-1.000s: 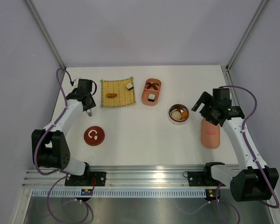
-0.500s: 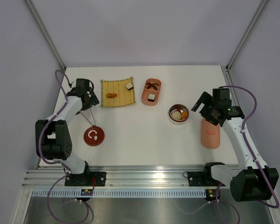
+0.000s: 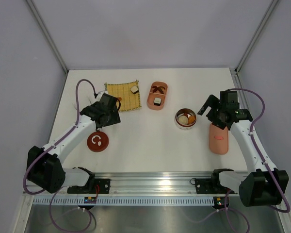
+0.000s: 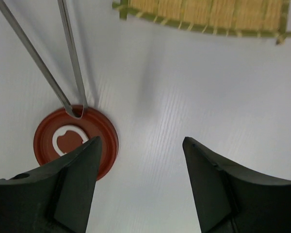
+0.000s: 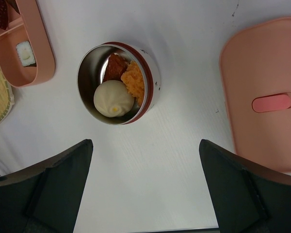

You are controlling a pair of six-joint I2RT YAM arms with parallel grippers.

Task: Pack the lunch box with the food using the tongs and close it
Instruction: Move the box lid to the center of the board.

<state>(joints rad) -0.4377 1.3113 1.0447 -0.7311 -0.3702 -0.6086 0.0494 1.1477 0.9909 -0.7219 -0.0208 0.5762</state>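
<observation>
The slim silvery tongs (image 4: 72,53) lie on the table, their joined end resting on the rim of a red round lid (image 4: 75,141). My left gripper (image 4: 141,140) is open and empty. It hovers just right of that lid (image 3: 98,141) and near the yellow mat (image 3: 123,92). The pink lunch box (image 3: 158,95) holds a sushi piece (image 5: 25,52) and a brown piece. Another sushi block (image 3: 134,89) sits on the mat. My right gripper (image 5: 145,141) is open and empty, near a steel bowl (image 5: 153,82) of food.
The pink oval lid (image 3: 218,138) of the lunch box lies at the right, under my right arm (image 3: 242,131). The steel bowl (image 3: 185,118) holds a white bun and orange lumps. Frame posts stand at the far corners.
My left gripper has let go of the tongs and swung right from the table's left side to below the mat. The tongs now lie with their joined end on the red lid. The right arm barely moved.
</observation>
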